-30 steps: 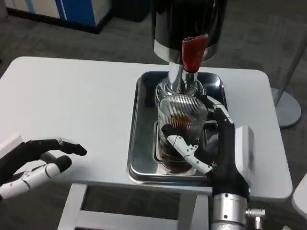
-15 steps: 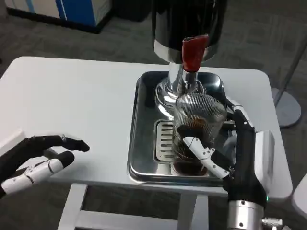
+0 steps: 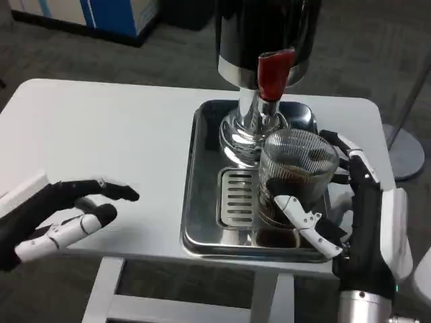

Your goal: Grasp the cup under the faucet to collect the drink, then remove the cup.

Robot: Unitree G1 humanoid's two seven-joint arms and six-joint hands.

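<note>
Moving to the right over the last second, the cup (image 3: pixel 297 180) is now beside the faucet (image 3: pixel 273 74) and no longer under it. The right hand (image 3: pixel 350 202) grips it, with fingers (image 3: pixel 306 219) wrapped around the ribbed glass. Dark drink is inside, so I judge the filling is done and the removing has begun. The cup is above the right part of the metal tray (image 3: pixel 202 202), next to the drain grate (image 3: pixel 236 198). The left hand (image 3: pixel 60 215) moves to the right over the table (image 3: pixel 101 134), holding nothing, fingers loosely apart.
</note>
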